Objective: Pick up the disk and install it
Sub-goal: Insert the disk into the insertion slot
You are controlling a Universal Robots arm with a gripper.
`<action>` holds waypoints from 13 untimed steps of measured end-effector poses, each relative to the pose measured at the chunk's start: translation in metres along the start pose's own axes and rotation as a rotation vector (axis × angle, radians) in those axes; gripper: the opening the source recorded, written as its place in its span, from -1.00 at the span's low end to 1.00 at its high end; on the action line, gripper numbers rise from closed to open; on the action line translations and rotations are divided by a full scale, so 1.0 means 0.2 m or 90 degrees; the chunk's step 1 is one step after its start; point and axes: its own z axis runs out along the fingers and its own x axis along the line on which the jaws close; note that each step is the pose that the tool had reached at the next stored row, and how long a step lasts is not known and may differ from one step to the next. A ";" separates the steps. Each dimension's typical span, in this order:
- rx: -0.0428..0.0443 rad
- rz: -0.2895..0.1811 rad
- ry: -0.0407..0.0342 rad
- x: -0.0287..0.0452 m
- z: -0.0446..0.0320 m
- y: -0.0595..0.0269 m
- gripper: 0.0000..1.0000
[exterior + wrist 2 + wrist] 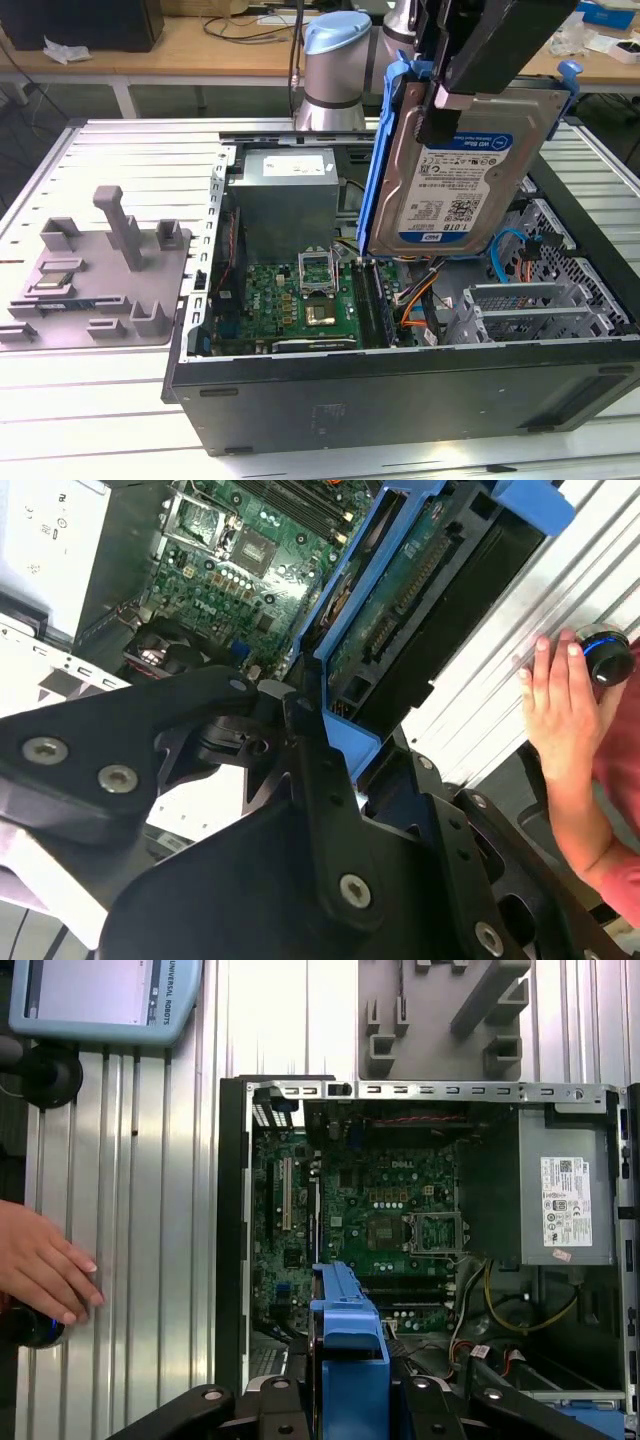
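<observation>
Disk: flat rectangular silver-metal disk (455,190) w/ white label, blue band and blue plastic side rails. It hangs near-upright in the air, label toward the exterior view.
Gripper: black two-finger gripper (440,115) is clenched on the disk's upper end, one finger on each face. The disk's weight looks to be all on that grasp.
Position: the disk is above the open black metal computer case (400,390), between the green motherboard (300,300) and the perforated grey drive cage (545,310) at the exterior view's right. It touches nothing inside the case.
Step in hand (my read): pick-up is done and the disk is being carried over the case; not yet seated.
Doing it well: keep the clamp firm, since a tilted flat plate can pivot betw. the pads. Hold the rails square to the cage. Keep the lower edge clear of the orange and blue cables (420,300), which lie just beneath it.
Risks: a rail corner could catch the case wall or cage lip, and a bump on the board side could scrape parts.
Nearby: large grey metal power-supply box (285,195) sits at the rear, well apart from the disk.
Person: a hand (45,1270) rests on the ribbed silver table (130,1210) by a black knob (608,655), outside the case. Seems on standby, but I can't tell for sure.
</observation>
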 end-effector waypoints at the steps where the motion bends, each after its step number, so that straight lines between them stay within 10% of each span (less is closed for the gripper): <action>1: 0.0000 0.000 0.0000 0.000 0.000 0.000 -0.26; 13: 0.0002 -0.001 -0.0020 0.000 0.002 0.000 -0.26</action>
